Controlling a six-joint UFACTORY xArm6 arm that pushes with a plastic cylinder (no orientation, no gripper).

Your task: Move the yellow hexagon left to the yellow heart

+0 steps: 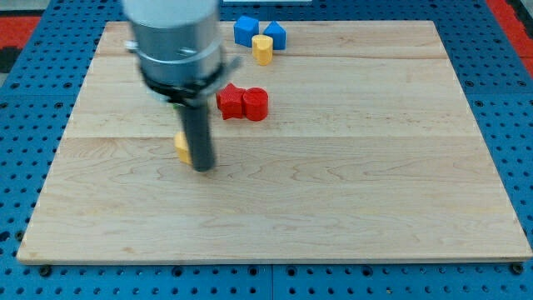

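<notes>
Two yellow blocks matter here. One, the yellow heart (262, 49), sits near the view's top, tucked between two blue blocks (245, 30) and (276, 36), well up and right of my tip (203, 167). The other yellow block (181, 147) pokes out just left of the tool, mostly hidden, shape unclear, probably the hexagon. The tool is a bare rod, holding nothing. Between them on the counter (333, 183): a red pair (242, 103), and a green sliver (174, 103) behind the rod.

The wooden bench (333, 200) carries two blue blocks (246, 29) (276, 35), a yellow heart (263, 49), two red blocks (229, 101) (256, 104) and a yellow block (181, 147) partly hidden by the rod.
</notes>
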